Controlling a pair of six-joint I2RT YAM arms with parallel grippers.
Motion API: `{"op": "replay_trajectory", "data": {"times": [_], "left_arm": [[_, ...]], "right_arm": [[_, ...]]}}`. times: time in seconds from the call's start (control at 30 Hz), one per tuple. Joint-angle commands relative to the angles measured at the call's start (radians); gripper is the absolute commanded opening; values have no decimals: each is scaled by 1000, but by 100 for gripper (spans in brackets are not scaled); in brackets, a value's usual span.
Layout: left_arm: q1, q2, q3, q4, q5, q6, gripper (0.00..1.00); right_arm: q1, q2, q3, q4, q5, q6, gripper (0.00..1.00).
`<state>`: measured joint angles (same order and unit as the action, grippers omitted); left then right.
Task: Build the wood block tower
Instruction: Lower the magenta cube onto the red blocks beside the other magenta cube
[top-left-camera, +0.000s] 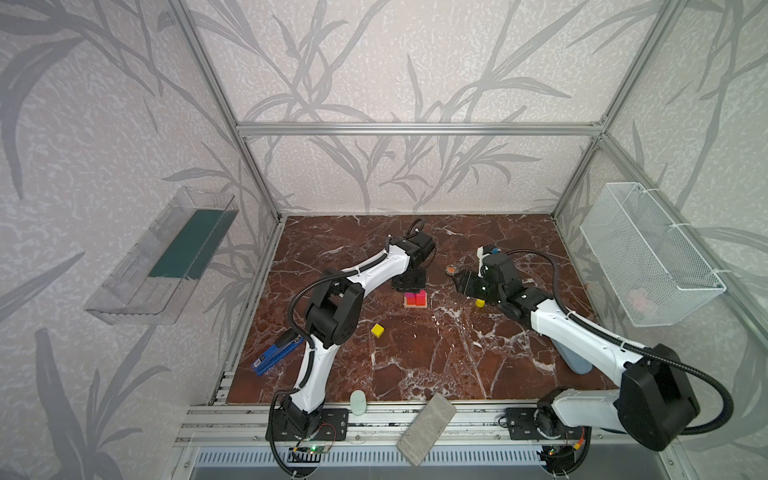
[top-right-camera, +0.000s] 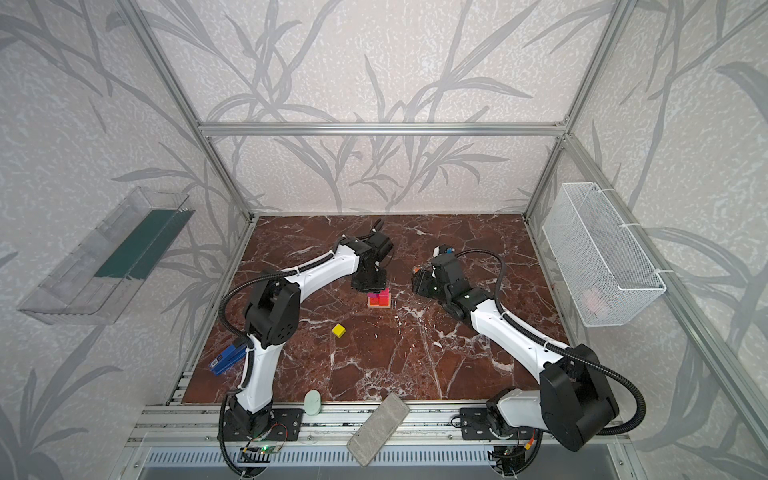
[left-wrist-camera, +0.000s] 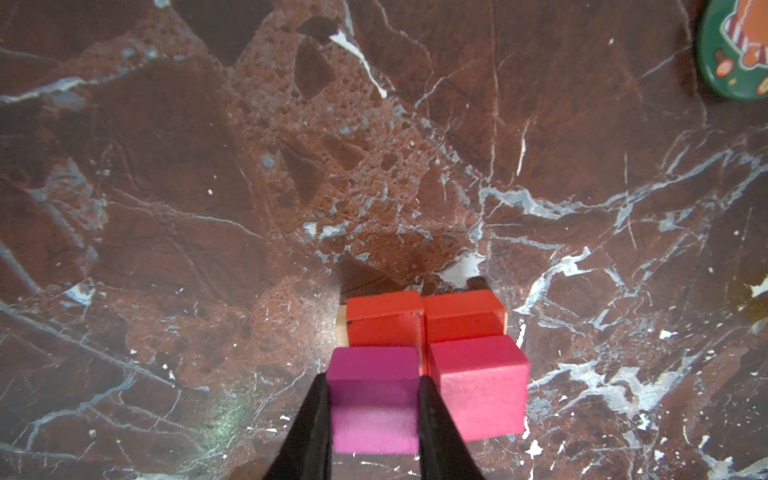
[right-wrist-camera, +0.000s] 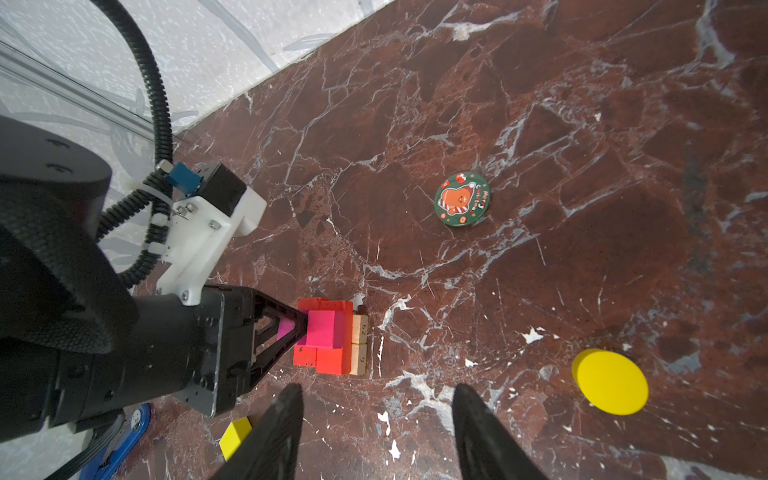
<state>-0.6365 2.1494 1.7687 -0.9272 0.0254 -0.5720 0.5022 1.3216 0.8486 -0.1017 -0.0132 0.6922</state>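
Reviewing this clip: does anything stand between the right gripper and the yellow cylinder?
Nothing visible does. In the right wrist view only bare table lies between the open right gripper and the yellow cylinder; the round badge lies apart from that path.

Right arm (top-left-camera: 498, 284) hides most of the cylinder (top-left-camera: 480, 303); left arm (top-left-camera: 309, 372) covers part of the stapler (top-left-camera: 274, 355); badge (left-wrist-camera: 733, 50) cut by the edge.
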Motion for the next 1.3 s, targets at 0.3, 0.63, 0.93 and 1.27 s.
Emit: {"op": "replay_trajectory", "data": {"times": [0.3,0.63,0.93,1.27], "left_arm": [[-4,14,40,-28,-3,-4,29],[-3,15,41,-30,0,-4,31],[-4,18,44,-33,1,-2,31],[-5,21,52,-42,-2,2,34]], "right_arm": [[-5,7,-5,14,-6,7,59],[-5,8,-3,13,-7,8,59],[-6,8,-1,12,-8,6,59],[-6,14,1,13,-10,6,59]]}}
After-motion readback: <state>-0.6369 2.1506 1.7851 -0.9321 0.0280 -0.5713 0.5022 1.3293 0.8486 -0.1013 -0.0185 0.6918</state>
